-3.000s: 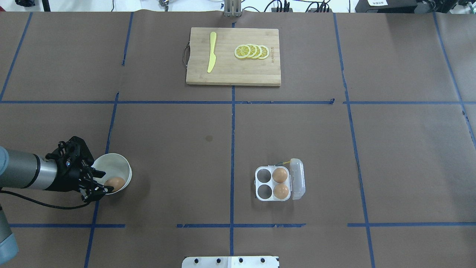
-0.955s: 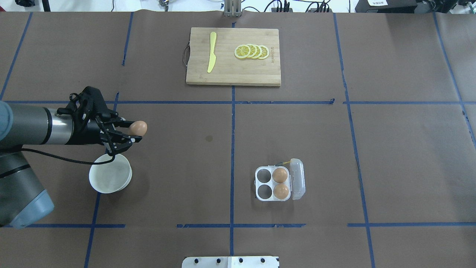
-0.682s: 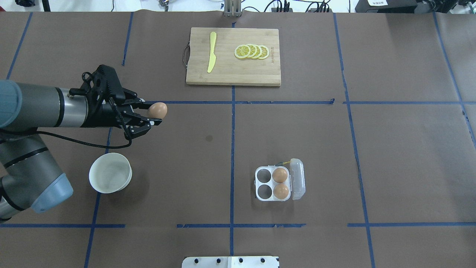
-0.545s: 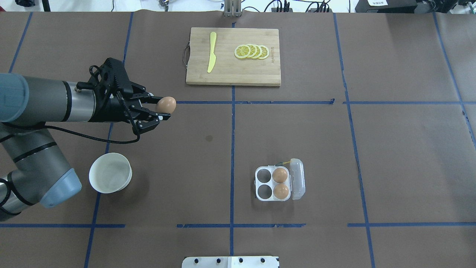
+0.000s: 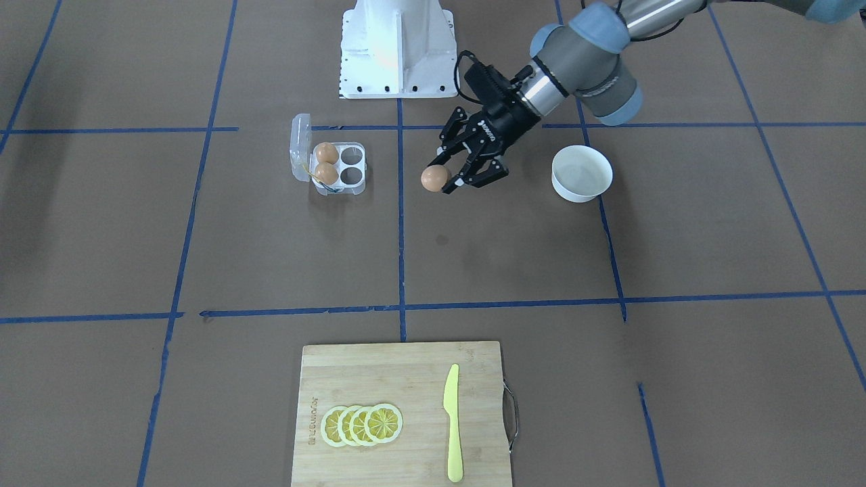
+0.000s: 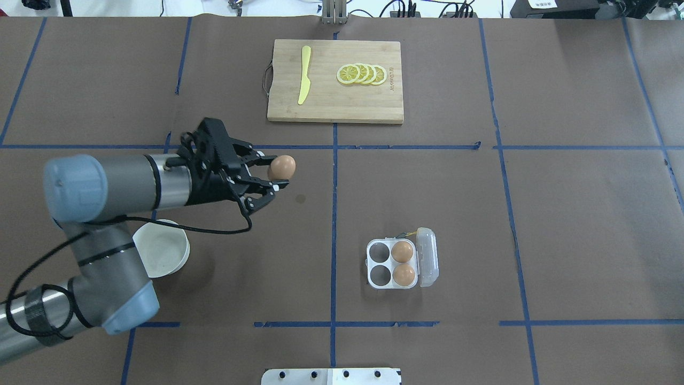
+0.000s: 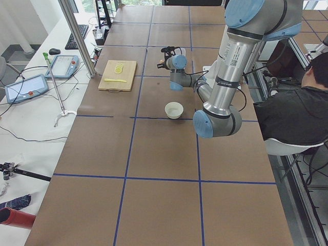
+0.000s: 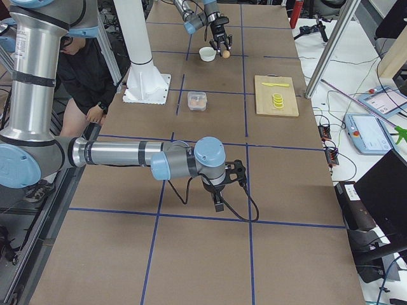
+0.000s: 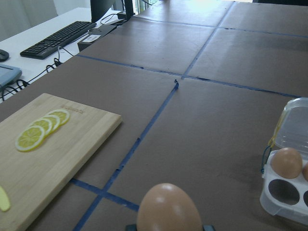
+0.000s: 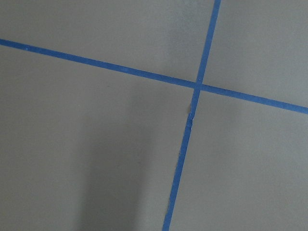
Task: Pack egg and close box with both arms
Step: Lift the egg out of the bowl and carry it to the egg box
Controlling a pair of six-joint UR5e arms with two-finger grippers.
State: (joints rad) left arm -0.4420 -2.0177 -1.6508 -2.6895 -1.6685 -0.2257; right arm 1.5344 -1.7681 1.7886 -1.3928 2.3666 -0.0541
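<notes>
My left gripper (image 6: 278, 172) is shut on a tan-brown egg (image 6: 282, 167) and holds it above the table, left of the centre line. It shows in the front-facing view (image 5: 446, 177) with the egg (image 5: 435, 178), and the egg (image 9: 169, 209) fills the bottom of the left wrist view. The clear box (image 6: 391, 262) sits open to the right and nearer the robot, lid (image 6: 429, 256) folded out. Two eggs (image 6: 402, 251) fill its right cells and the left two cells are empty. My right gripper (image 8: 217, 200) shows only in the exterior right view, where I cannot tell if it is open or shut.
An empty white bowl (image 6: 163, 248) stands beside my left arm's elbow. A wooden cutting board (image 6: 335, 104) with a yellow knife (image 6: 304, 75) and lemon slices (image 6: 362, 74) lies at the far side. The white pedestal (image 5: 396, 47) is at the robot's edge.
My left gripper lifted the egg out of the bowl and carried it up and to the right, toward the table's middle. The bowl is now empty. The box has not moved.
</notes>
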